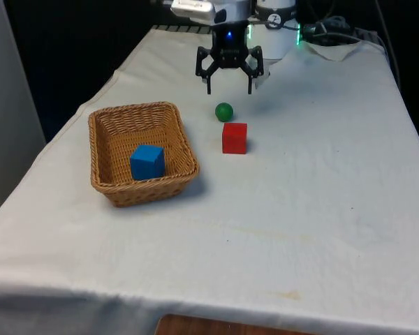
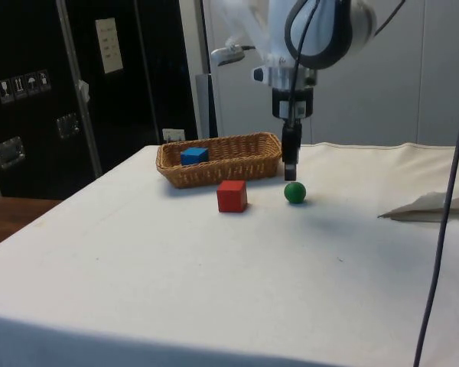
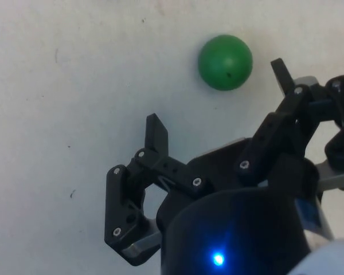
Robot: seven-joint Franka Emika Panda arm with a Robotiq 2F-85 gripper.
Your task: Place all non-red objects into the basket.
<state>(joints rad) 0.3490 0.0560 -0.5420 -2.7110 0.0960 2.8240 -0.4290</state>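
White-clothed counter (image 1: 321, 209), your tool (image 1: 229, 87) spread wide and empty above green ball (image 1: 224, 111), ball round with no long axis, red cube (image 1: 234, 137) just beside it, blue cube (image 1: 147, 162) in wicker basket (image 1: 101, 167)

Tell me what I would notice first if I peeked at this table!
Probably the black gripper, open and hanging just above a little green ball on the white cloth. Next to the ball sits a red cube, and a blue cube already lies inside the wicker basket at the front view's left.
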